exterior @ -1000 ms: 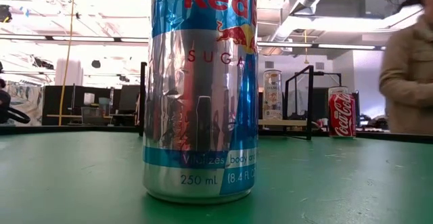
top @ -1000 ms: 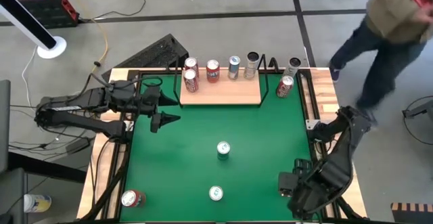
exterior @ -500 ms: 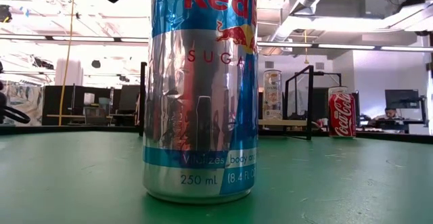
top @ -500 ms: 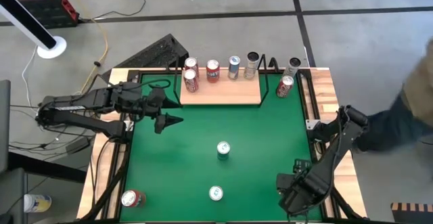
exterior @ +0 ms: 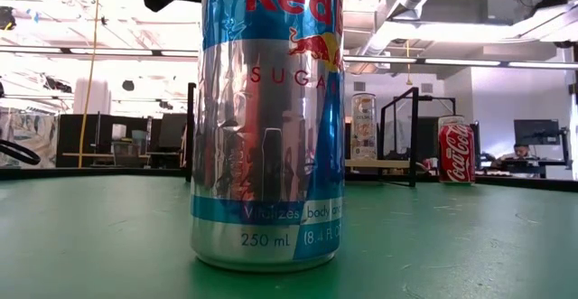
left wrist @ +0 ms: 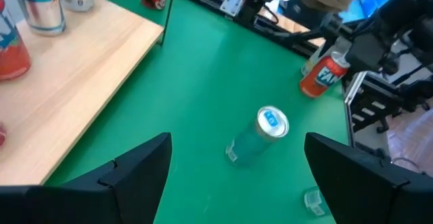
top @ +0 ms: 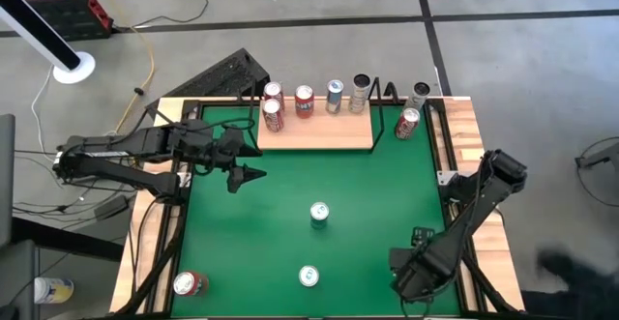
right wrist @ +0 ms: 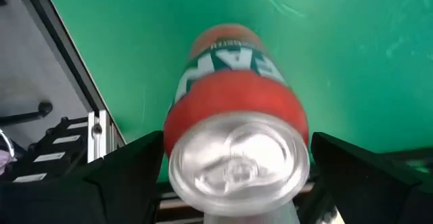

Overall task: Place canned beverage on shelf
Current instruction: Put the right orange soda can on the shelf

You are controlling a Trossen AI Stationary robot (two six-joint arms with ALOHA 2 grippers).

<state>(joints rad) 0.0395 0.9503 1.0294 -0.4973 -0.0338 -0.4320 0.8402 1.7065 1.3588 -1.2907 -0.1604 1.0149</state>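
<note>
An orange Fanta can stands upright on the green table near its right near corner, also seen in the left wrist view. My right gripper hangs over it, pointing down and open, one finger on each side of the can's top without touching; in the high view the gripper hides the can. My left gripper hovers open over the table's left part, near the shelf, a light-wood board at the far edge carrying several upright cans. Ahead of it stands a green can.
Loose upright cans stand at the table's middle, near edge and near left corner. A red can stands right of the shelf. A tall Red Bull can fills the low view. Black frame rails edge the table.
My right gripper has sunk straight down over the orange can at the table's near right corner, tipping to point more fully downward. My left gripper has edged a little toward the table's middle. A person at the far right has walked out of view.
</note>
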